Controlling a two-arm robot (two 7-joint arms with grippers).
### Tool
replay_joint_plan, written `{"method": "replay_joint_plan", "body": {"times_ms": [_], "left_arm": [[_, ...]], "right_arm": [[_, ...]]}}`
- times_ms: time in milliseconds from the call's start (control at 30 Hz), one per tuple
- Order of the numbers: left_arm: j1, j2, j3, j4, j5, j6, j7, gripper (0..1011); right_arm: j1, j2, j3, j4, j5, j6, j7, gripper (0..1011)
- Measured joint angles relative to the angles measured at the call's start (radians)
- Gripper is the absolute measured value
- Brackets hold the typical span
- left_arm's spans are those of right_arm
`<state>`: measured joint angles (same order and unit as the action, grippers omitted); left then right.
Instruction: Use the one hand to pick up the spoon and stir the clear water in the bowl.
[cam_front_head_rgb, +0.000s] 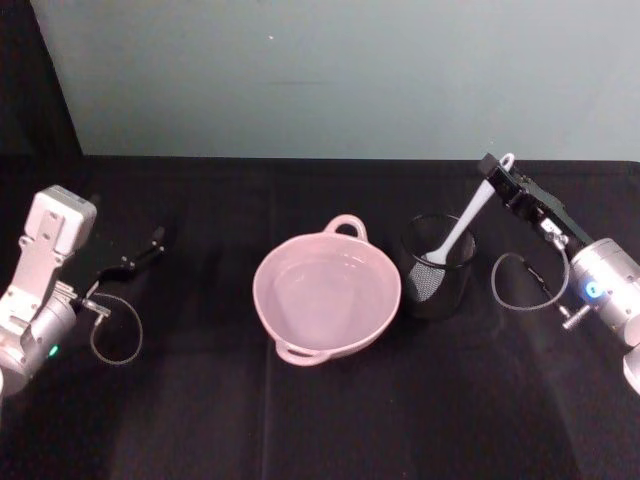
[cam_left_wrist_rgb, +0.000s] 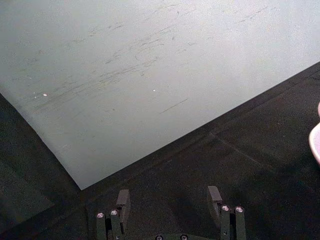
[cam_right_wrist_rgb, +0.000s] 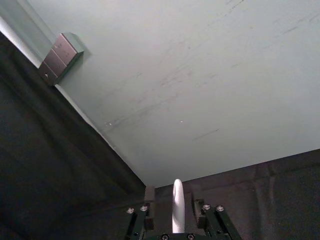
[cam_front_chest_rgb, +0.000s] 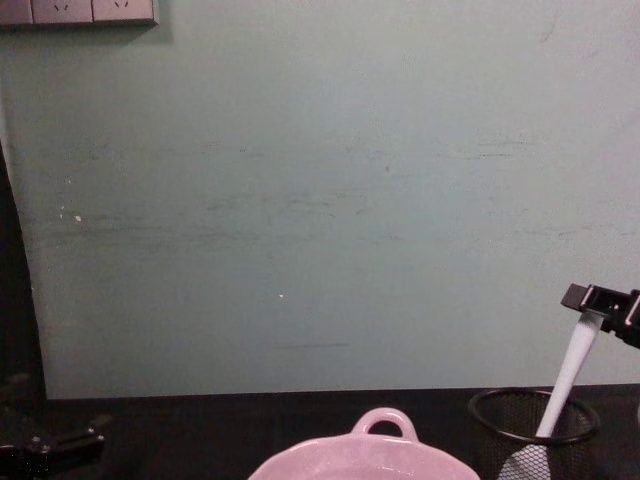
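White spoon (cam_front_head_rgb: 462, 228), its handle end between the right hand's closing fingers, should lift straight out of the mesh cup (cam_front_head_rgb: 438, 285); left hand (cam_front_head_rgb: 152, 243) sits open, far left.

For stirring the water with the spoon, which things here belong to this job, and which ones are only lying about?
Belong to the job: white spoon, leaning in the black mesh cup; right gripper, at the spoon's handle end; pink bowl; clear water in it.
Only lying about: black mesh cup, which just holds the spoon; left gripper, open and parked at the table's left.
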<state>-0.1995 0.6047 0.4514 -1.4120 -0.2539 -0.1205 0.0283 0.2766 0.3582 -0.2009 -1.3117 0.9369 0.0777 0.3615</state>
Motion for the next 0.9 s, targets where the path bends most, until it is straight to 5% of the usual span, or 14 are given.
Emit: {"method": "replay_joint_plan", "body": {"times_ms": [400, 500, 900], "left_arm": [[0.000, 0.000, 0.000, 0.000, 0.000, 0.000, 0.000, 1011], [0.000, 0.000, 0.000, 0.000, 0.000, 0.000, 0.000, 1011], [0.000, 0.000, 0.000, 0.000, 0.000, 0.000, 0.000, 1011]], "right_arm": [[-0.012, 0.025, -0.023, -0.043, 0.022, -0.013, -0.007, 121], [-0.016, 0.033, -0.029, -0.061, 0.017, -0.018, -0.014, 109], [0.008, 0.125, -0.093, -0.198, -0.148, -0.022, -0.038, 109]]}}
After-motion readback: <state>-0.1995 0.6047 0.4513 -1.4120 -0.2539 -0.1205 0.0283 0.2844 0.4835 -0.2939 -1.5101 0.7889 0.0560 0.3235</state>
